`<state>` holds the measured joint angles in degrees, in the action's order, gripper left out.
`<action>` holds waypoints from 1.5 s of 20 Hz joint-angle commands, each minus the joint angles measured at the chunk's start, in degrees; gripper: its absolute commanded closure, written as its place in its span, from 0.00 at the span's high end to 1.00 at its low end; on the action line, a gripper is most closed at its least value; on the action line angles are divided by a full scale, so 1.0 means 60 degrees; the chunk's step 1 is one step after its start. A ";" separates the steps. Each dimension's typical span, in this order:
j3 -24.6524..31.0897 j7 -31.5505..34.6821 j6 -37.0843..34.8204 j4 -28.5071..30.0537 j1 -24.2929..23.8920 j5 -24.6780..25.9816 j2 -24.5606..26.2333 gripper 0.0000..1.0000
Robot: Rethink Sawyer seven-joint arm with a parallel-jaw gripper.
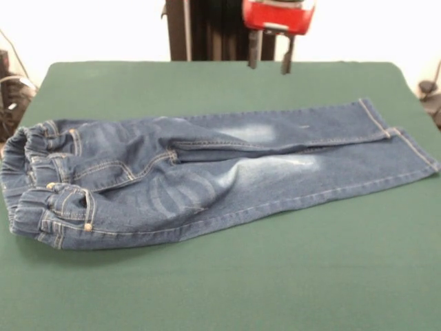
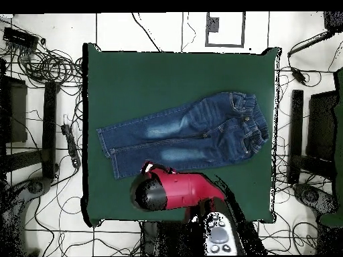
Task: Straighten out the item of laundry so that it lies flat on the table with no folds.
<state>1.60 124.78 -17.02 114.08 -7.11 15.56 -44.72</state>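
Observation:
The item of laundry, small blue jeans, lies lengthwise across the green table. In the front view its bunched elastic waistband is at the left and its leg hems at the right. The legs lie side by side, with a crease along the seam between them. My gripper hangs open and empty above the table's far side, beyond the far leg and clear of the cloth. In the overhead view the jeans slant across the table, and the red and black arm covers the gripper.
Cables and dark stands lie on the floor around the table in the overhead view. A grey control unit sits at the robot's base. Green table surface surrounds the jeans on all sides.

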 commanded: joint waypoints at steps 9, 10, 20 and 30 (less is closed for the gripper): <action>-0.1086 0.2968 0.0449 0.0651 0.1835 -0.2364 0.0251 0.00; -0.1076 0.2959 0.0483 0.0662 0.1832 -0.2372 0.0259 0.00; -0.1102 0.3164 0.1968 0.0867 0.1978 -0.2767 0.1320 0.00; -0.1368 0.3175 0.2682 0.0112 0.2811 -0.3805 0.2503 0.00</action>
<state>-7.34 129.00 -0.68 115.24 3.94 0.20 -34.04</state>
